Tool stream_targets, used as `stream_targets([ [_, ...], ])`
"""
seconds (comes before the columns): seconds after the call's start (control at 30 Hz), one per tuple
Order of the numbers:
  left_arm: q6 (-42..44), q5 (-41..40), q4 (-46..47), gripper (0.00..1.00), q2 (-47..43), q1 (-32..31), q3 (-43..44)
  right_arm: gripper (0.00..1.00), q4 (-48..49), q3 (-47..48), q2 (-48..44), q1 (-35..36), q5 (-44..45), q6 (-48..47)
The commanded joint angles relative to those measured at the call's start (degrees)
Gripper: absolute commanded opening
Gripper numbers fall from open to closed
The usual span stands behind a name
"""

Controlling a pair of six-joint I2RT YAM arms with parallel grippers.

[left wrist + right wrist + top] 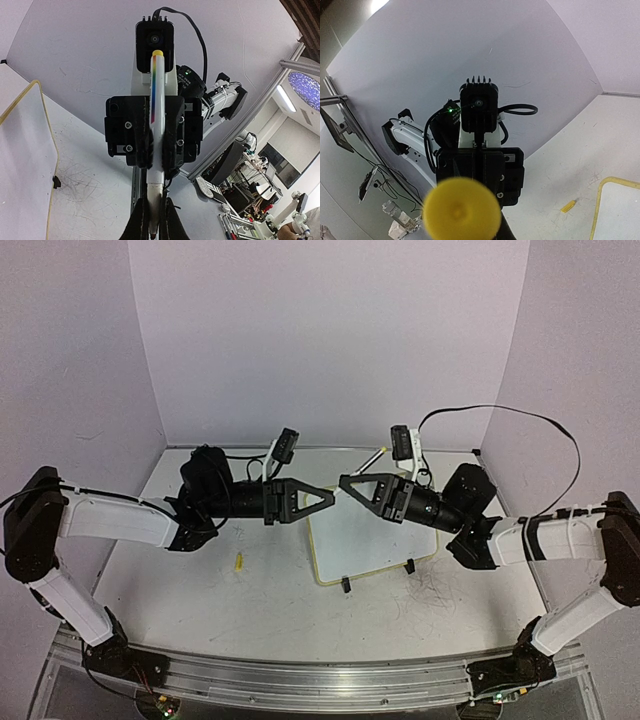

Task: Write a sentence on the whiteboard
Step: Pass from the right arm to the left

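Note:
The whiteboard (pixel 372 532) lies on the tabletop between the arms, its yellow-green rim also in the left wrist view (pixel 26 150) and the right wrist view (pixel 620 212). I see no sentence on its face. Above its far left corner the two grippers meet tip to tip. My right gripper (pixel 345 481) is opening around a white marker (pixel 158 95) with a rainbow stripe and a yellow rear end (pixel 461 209). My left gripper (pixel 328 498) is shut on the marker's nib end (pixel 152 220). The yellow end hides the right gripper's own fingers in the right wrist view.
A small yellow cap (pixel 238 561) lies on the table left of the board, also in the right wrist view (pixel 568 205). Two black clip feet (pixel 346 585) sit on the board's near edge. Grey scribbles (pixel 440 590) mark the tabletop. White walls enclose three sides.

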Motion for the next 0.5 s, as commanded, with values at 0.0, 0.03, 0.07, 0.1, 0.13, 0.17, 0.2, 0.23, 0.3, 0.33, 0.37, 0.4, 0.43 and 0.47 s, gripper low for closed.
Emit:
stream_targets([
  [0.0, 2.37, -0.97, -6.63, 0.00, -0.98, -0.13, 2.17, 0.28, -6.05, 1.20, -0.79, -3.58, -9.49, 1.84],
  [0.03, 3.25, -1.13, -8.62, 0.00, -1.80, -0.10, 1.94, 0.36, -7.86, 0.96, -0.98, -4.95, -11.61, 1.60],
  [0.07, 3.97, -1.22, -10.36, 0.00, -2.55, -0.04, 1.62, 0.43, -10.62, 0.98, -1.29, -6.07, -13.44, 0.47],
  [0.1, 4.78, -1.19, -11.77, 0.00, -3.49, 0.03, 1.38, 0.47, -14.01, 1.38, -1.76, -6.75, -14.61, -1.66],
  [0.13, 5.15, -1.05, -12.59, 0.00, -4.02, 0.06, 1.14, 0.50, -18.12, 1.96, -2.21, -7.29, -15.42, -5.39],
  [0.17, 5.55, -0.65, -13.63, 0.00, -4.54, 0.11, 0.98, 0.54, -22.81, 2.93, -2.66, -7.49, -16.42, -8.76],
  [0.2, 5.78, -0.24, -14.18, 0.00, -4.83, 0.13, 0.89, 0.56, -26.36, 3.96, -2.84, -7.50, -17.85, -10.68],
  [0.23, 5.77, 0.34, -14.51, 0.00, -4.93, 0.12, 0.78, 0.57, -27.87, 4.62, -2.81, -7.49, -19.49, -11.92],
  [0.3, 5.50, 1.54, -14.66, 0.00, -4.89, 0.07, 0.69, 0.58, -29.11, 5.94, -2.58, -7.47, -23.11, -13.22],
  [0.33, 5.39, 2.22, -14.74, 0.00, -4.81, 0.05, 0.69, 0.59, -29.35, 6.48, -2.37, -7.48, -24.27, -13.61],
  [0.37, 5.27, 2.47, -14.84, 0.00, -4.81, 0.05, 0.65, 0.59, -29.43, 7.07, -2.17, -7.53, -25.25, -13.63],
  [0.4, 5.23, 2.59, -14.89, 0.00, -4.81, 0.04, 0.61, 0.59, -29.44, 7.55, -1.91, -7.53, -26.04, -13.62],
  [0.43, 5.13, 2.70, -14.92, 0.00, -4.76, 0.04, 0.51, 0.59, -29.40, 8.15, -1.69, -7.41, -26.57, -13.43],
  [0.47, 5.11, 2.66, -14.95, 0.00, -4.64, 0.04, 0.58, 0.59, -29.12, 8.48, -1.44, -7.30, -26.76, -13.13],
])
